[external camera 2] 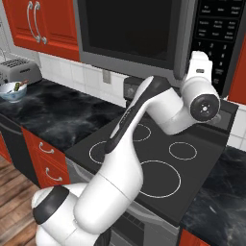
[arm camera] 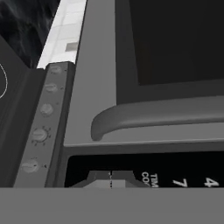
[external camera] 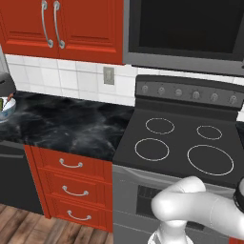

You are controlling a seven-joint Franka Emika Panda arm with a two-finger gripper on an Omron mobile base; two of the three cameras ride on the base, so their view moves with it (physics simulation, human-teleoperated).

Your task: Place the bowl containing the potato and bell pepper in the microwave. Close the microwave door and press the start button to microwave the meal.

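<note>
a small white bowl [external camera 2: 13, 91] on the black counter [external camera 2: 62, 120] holds green vegetable. the closed gripper [arm camera: 111, 180] presses the dark grey microwave's [external camera 2: 144, 33] black keypad [external camera 2: 218, 33], beside its shut door [arm camera: 144, 65].

We see microwave door [external camera 2: 129, 36] shut above stove [external camera 2: 158, 158] | arm's hand at the keypad [external camera 2: 218, 29], right | white bowl [external camera 2: 13, 91] and toaster [external camera 2: 19, 71] far left on counter [external camera 2: 57, 117]

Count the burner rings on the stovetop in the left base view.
4 burner rings on the stove: back left, back right, front left, and the largest, front right. All four show whole; none looks hidden.
</note>
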